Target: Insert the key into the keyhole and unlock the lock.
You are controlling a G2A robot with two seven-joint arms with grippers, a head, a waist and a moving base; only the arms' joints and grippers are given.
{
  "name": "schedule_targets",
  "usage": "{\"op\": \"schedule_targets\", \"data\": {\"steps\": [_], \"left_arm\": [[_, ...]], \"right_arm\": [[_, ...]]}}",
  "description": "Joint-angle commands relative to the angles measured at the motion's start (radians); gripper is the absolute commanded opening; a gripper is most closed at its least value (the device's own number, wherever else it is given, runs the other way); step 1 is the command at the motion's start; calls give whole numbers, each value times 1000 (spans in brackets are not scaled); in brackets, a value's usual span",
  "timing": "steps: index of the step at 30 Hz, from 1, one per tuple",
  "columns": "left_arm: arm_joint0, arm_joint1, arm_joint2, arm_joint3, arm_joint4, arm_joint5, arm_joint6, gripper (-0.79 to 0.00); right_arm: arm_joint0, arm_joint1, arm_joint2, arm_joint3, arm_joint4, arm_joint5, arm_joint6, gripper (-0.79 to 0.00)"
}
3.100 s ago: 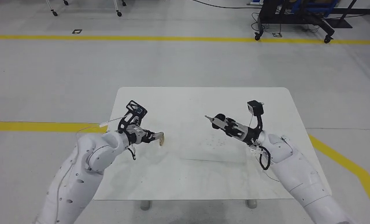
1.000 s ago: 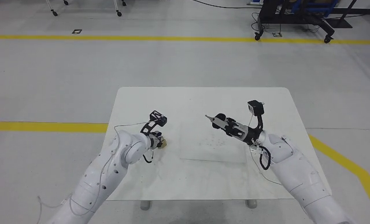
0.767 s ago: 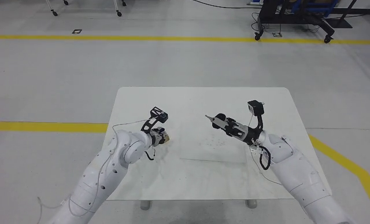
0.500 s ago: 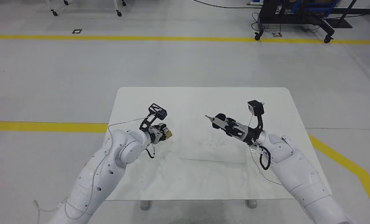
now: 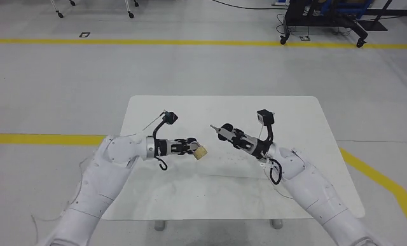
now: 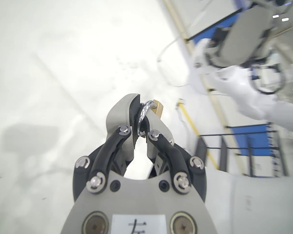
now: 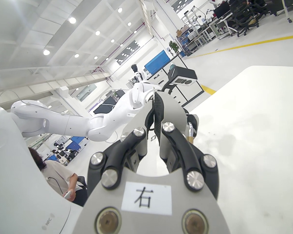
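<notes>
**Fig.** Pre-insertion stage, w/ both parts in hand and raised off the table (image 5: 286, 112).

(a) The left gripper (image 6: 143, 109) is pinching the lock (image 6: 158, 107) by its steel shackle. Its fingers (image 6: 121, 114) are pressing on the loop from both sides. The brass body is hanging just beyond the fingertips, clear of the tabletop.

(b) The right gripper (image 5: 220, 129) is holding the key (image 5: 213, 126). Its fingers (image 7: 172, 113) are closing tight together on the key's head end, so only a thin blade is projecting past the tips. The blade is pointing toward the opposite fingertips.

(c) Relation: in the top view the blade tip is sitting near the lock body but apart from it, w/ a gap showing btwn the two. The keyhole face is not showing, so it cannot be told whether the hole is facing the blade.

(d) Progress, as a judgement: both items are grasped and lifted, so pick-up is done. The two sets of fingertips are facing each other, i.e. approx. at the alignment step. Left to do:
- Line the blade up w/ the keyhole.
- Push the blade in.
- Turn it.
- Free the shackle.

The shackle is looking shut, but part of it is hidden btwn the pads, so this is not certain.
</notes>
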Motion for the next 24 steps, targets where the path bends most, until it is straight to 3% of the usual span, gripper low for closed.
{"op": "schedule_targets", "data": {"steps": [1,6,12,19,24], "left_arm": [[-40,-11,18,78,-206,11,-89,-785],[-118,-41,67,229,-397,17,-201,-785],[-175,-66,98,343,-488,9,-248,-785],[-207,-79,115,404,-505,9,-248,-785],[-221,-80,108,437,-518,20,-259,-785]], "right_arm": [[23,-15,-26,25,-17,-10,-34,-785],[63,-49,-70,86,-42,-56,-105,-785],[89,-70,-91,128,-55,-64,-126,-785],[96,-73,-124,109,8,-64,6,-785],[81,-58,-77,83,70,-64,48,-785]]}}
